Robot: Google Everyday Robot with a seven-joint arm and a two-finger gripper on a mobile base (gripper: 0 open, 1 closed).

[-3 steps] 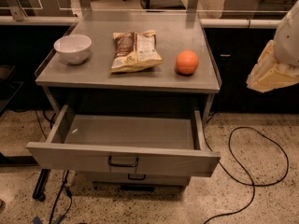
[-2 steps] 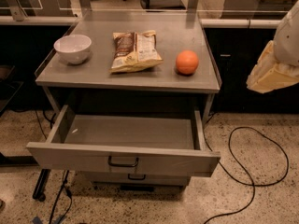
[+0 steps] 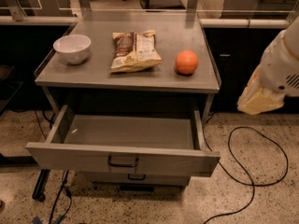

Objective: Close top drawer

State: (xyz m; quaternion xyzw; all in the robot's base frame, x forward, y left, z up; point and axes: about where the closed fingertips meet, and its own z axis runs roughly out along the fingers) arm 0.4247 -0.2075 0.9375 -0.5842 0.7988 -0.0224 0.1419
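Note:
The top drawer is a wide shallow grey metal drawer, pulled far out of the cabinet, with nothing inside it. Its flat front panel carries a small black loop handle at the centre. A second grey drawer front with a similar handle shows just below it, slightly out. My arm comes in from the right edge, and the gripper hangs as a pale yellowish end to the right of the cabinet, about level with the countertop and well apart from the drawer.
On the grey cabinet top stand a white bowl, a chip bag and an orange. A black cable loops on the speckled floor at the right. More cables and a caster lie at the lower left.

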